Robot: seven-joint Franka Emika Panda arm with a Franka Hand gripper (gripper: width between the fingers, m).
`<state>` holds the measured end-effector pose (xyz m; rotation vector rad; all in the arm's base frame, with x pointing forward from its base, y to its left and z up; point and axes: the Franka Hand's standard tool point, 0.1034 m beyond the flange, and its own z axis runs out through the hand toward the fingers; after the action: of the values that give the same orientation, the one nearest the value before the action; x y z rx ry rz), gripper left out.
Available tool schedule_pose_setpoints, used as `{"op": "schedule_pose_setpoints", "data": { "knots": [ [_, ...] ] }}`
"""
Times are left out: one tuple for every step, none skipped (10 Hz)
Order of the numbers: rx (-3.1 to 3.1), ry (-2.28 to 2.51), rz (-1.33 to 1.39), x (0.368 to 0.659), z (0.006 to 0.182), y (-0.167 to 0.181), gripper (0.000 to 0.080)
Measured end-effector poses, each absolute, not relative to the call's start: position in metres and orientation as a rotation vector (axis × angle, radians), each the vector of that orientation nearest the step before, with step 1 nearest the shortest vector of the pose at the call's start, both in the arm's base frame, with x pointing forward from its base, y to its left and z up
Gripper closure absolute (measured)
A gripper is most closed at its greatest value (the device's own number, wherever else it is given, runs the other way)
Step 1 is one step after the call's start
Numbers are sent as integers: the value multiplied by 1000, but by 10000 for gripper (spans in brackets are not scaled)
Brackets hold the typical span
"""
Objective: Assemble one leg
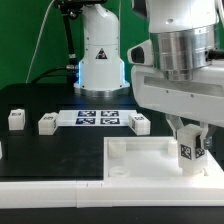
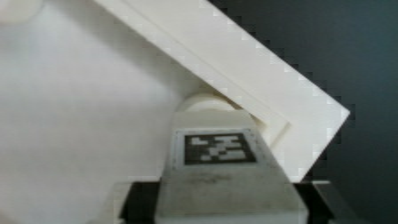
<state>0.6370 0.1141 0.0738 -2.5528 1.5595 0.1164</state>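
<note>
My gripper [image 1: 191,138] is shut on a leg [image 1: 192,148], a small white block with a black-and-white tag, and holds it upright over the near right corner of the large white panel [image 1: 140,157]. In the wrist view the leg [image 2: 221,150] sits between my dark fingers [image 2: 141,203], its far end at a round corner socket [image 2: 217,102] of the panel [image 2: 80,90]. Whether the leg touches the socket I cannot tell. Three more legs lie on the black table: one [image 1: 15,119] at the far left, one [image 1: 46,123] beside it, one [image 1: 140,123] next to the marker board.
The marker board [image 1: 97,118] lies flat behind the panel. The arm's white base [image 1: 99,55] stands at the back. A raised white rail [image 2: 231,60] edges the panel near the socket. The black table [image 1: 50,150] lies to the exterior view's left of the panel.
</note>
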Motion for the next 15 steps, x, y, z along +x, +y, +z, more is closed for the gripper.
{"op": "schedule_pose_setpoints", "data": {
  "knots": [
    [-2472,1686,131,637,74,115,509],
    [-2309,1906,156,637,73,117,509],
    [-2284,1938,158,637,73,117,509],
    [-2282,1938,159,637,73,118,408],
    [-2330,1876,154,637,73,118,408],
    [-2333,1872,154,637,73,118,258],
    [-2364,1829,149,637,73,119,183],
    [-2490,1644,131,638,74,119,160],
    [-2607,1453,123,637,75,119,160],
    [-2736,1218,127,638,77,120,151],
    [-2837,1007,135,639,78,120,151],
    [-2897,855,135,640,78,119,151],
    [-2956,665,116,640,78,118,151],
    [-2997,523,84,641,78,120,151],
    [-3037,317,25,640,78,122,151]
  ]
}}
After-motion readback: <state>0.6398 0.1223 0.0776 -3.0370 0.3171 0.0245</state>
